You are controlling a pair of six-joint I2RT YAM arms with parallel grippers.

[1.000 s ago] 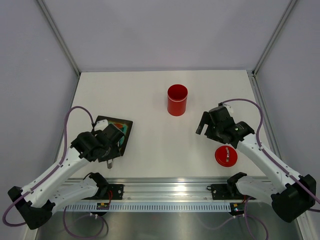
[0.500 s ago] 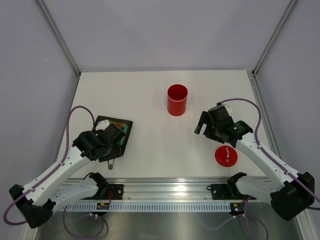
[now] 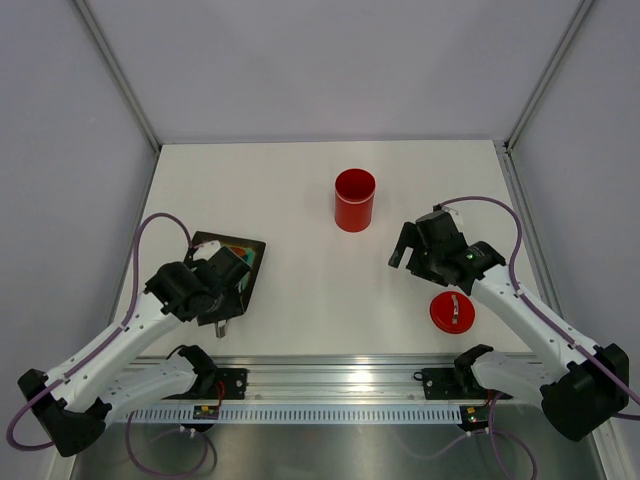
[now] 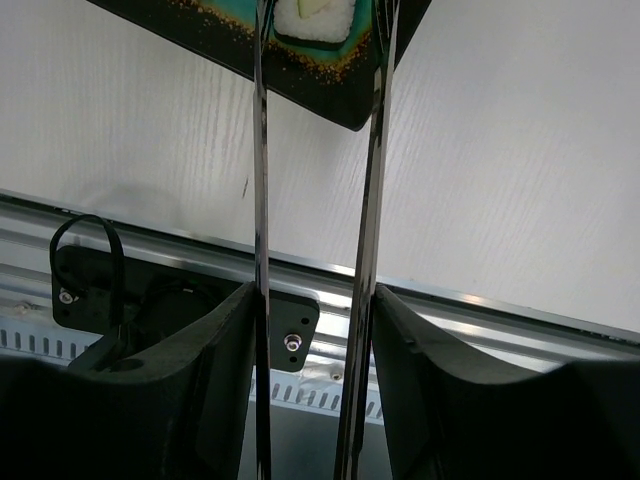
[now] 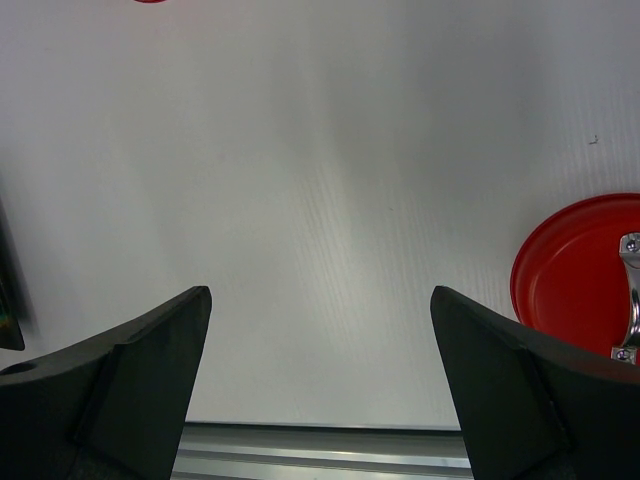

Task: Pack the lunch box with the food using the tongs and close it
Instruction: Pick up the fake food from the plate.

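The red lunch box (image 3: 354,200) stands open at the table's back middle. Its red lid (image 3: 452,312) with the silver handle lies flat at the right front, also at the right edge of the right wrist view (image 5: 575,270). My left gripper (image 4: 313,295) is shut on the tongs (image 4: 372,200), over the black tray (image 3: 256,249). The two strips run up to either side of a cream-white food piece (image 4: 315,18) on the teal mat. An orange food piece (image 3: 237,251) shows beside the gripper (image 3: 228,278). My right gripper (image 5: 320,300) hangs open and empty left of the lid.
The metal rail (image 3: 330,368) runs along the table's near edge, close below the left gripper. Grey walls with aluminium posts (image 3: 120,75) close in the back and sides.
The right gripper has drifted slightly left. The left gripper stays over the tray with the tongs.
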